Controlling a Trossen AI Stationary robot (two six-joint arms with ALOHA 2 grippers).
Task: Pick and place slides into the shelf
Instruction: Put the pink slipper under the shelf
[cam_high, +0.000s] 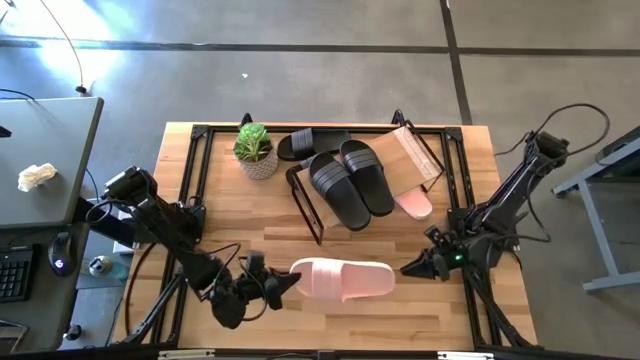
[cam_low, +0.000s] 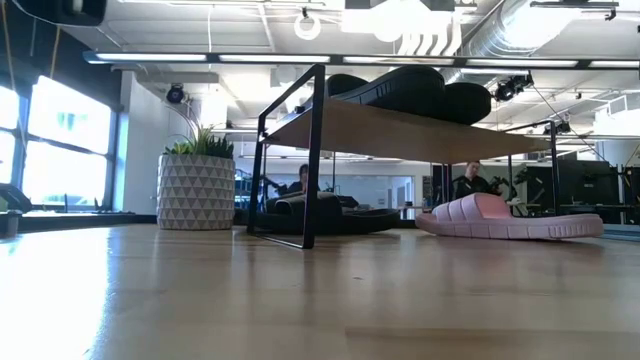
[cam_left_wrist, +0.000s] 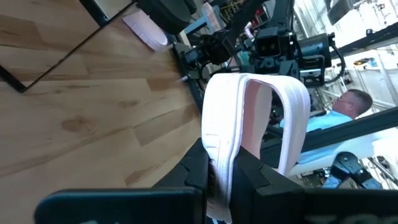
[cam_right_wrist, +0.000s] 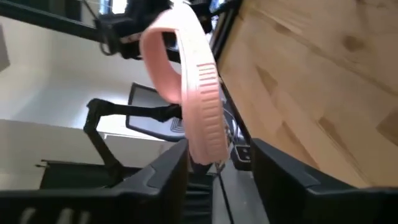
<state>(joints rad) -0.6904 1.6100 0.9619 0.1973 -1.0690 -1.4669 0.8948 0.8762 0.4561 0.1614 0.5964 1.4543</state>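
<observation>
Nearest the front edge of the table (cam_high: 200, 215), a pale pink slide (cam_high: 343, 279) is being held by the left arm alone. The left gripper (cam_high: 285, 286) is clamped on one end of the sole (its wrist view shows dark fingers (cam_left_wrist: 196, 165) pressing either side of the edge), while the right gripper (cam_high: 408, 268) is meeting the other end. In the right wrist view that gripper's fingers (cam_right_wrist: 168, 165) are being seen on both sides of the ribbed pink edge, so the jaws are judged to be opening, and firm contact cannot be confirmed.

For the step in hand to go well, only one gripper should be left carrying the slide before it is moved; if both are pulling in different directions the soft foam is likely to be bent or dropped. A level carry is being called for, with the slide raised above the shelf's (cam_high: 415, 155) black frame before it is lowered.

On the shelf, two black slides (cam_high: 350, 182) are lying side by side across the wooden board, overhanging its nearer edge. A second pink slide (cam_high: 413, 204) is resting on the table under the board, partly hidden (clearly seen in the low view), and a third black slide (cam_high: 305, 144) is lying behind the shelf near the potted plant (cam_high: 255, 150). The right part of the board is being left bare, but space should be judged carefully.
</observation>
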